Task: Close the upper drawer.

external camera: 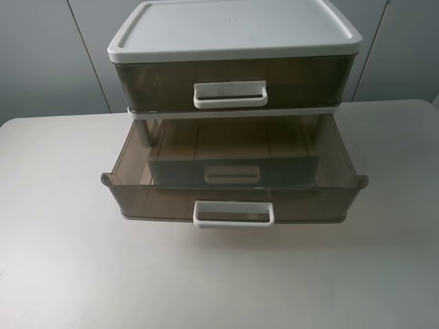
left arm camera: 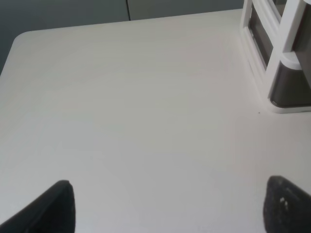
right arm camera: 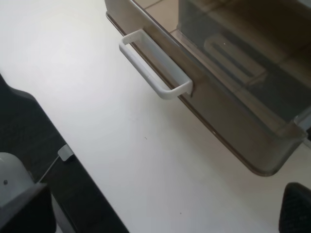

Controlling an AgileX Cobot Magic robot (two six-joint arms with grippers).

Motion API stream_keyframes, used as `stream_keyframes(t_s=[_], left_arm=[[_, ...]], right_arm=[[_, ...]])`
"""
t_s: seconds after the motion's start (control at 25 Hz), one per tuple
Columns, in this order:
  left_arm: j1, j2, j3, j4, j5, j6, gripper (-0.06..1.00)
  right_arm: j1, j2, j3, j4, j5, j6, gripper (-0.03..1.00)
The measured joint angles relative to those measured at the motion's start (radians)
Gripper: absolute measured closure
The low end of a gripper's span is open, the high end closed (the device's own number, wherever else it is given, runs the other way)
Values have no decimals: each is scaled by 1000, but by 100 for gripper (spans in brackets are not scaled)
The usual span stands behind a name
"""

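The white-topped cabinet (external camera: 233, 27) stands at the back middle of the table. The upper drawer (external camera: 158, 79), smoky brown with a white loop handle (external camera: 230, 94), sits flush in the cabinet front. The middle drawer (external camera: 151, 202) is pulled far out, with the closed bottom drawer showing through it; the right wrist view shows its front (right arm camera: 218, 111) and handle (right arm camera: 155, 65). Neither gripper shows in the exterior view. My left gripper (left arm camera: 170, 208) is open over bare table beside the cabinet's corner (left arm camera: 282, 63). My right gripper (right arm camera: 160, 213) is open, apart from the middle drawer's front.
The pale table (external camera: 68, 260) carries only the cabinet. In the right wrist view the table's edge runs diagonally, with dark floor (right arm camera: 29, 126) and a white object (right arm camera: 9, 174) beyond it. A grey wall stands behind the cabinet.
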Motion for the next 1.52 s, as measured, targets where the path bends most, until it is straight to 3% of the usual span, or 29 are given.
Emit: stream_keyframes(t_s=[0.32, 0.64, 0.76, 0.96, 1.32, 1.4, 1.52], left_arm=[[0, 0, 0, 0, 0, 0, 20], [0, 0, 0, 0, 0, 0, 20], [0, 0, 0, 0, 0, 0, 20], [0, 0, 0, 0, 0, 0, 20], [0, 0, 0, 0, 0, 0, 20], [0, 0, 0, 0, 0, 0, 20], [0, 0, 0, 0, 0, 0, 20]], right_arm=[[0, -202, 56, 0, 12, 10, 27], [-2, -213, 56, -2, 12, 21, 27], [-43, -213, 56, -4, 12, 27, 27], [-263, -213, 56, -6, 12, 29, 27], [-821, -213, 56, -10, 12, 29, 27], [-886, -213, 56, -12, 12, 29, 27], [-901, -213, 56, -18, 12, 29, 27]])
